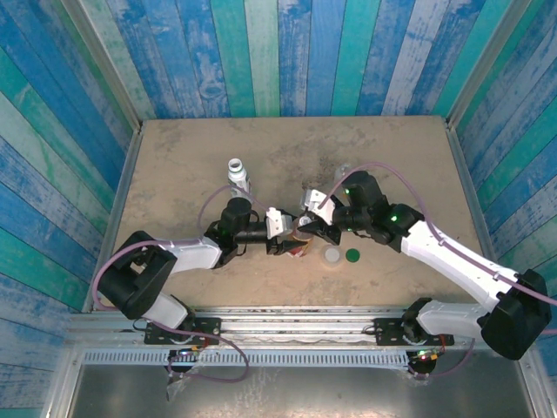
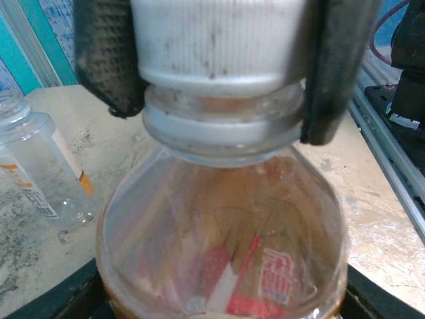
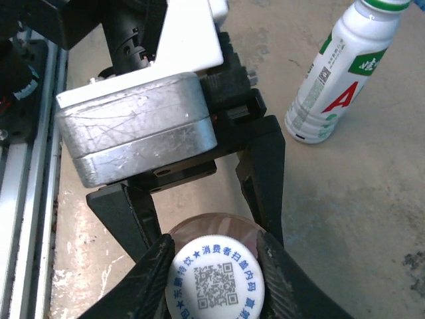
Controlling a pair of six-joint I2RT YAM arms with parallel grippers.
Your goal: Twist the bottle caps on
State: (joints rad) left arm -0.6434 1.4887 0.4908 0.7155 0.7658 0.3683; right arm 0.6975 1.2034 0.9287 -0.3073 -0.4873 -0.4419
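The white plastic bottle with green print [image 1: 237, 174] stands upright beyond the left end effector [image 1: 290, 240], which is clamped on the body of the amber-liquid plastic bottle with red label [image 2: 222, 252]. The right end effector [image 3: 214, 266] is clamped on the white ribbed round cap [image 2: 216, 40] atop that bottle. A translucent whitish round cap [image 1: 332, 256] and a dark green round cap [image 1: 352, 256] lie on the counter [image 1: 400, 157], just nearer than it.

The centre bottle [image 2: 219, 232] stood mid-table [image 1: 392, 157] with a cap [image 2: 212, 40] on its neck. The left gripper [image 1: 291, 242] came in from the left, its fingers around the body; the right gripper [image 3: 216, 266] came from the right, a finger on either side of that cap. The tall bottle [image 1: 237, 174] stood behind and to the left, and the short bottle [image 2: 33, 166] stood behind. Just right of and before the centre bottle, the wide cap [image 1: 332, 256] lay beside the small cap [image 1: 352, 256], on its left.
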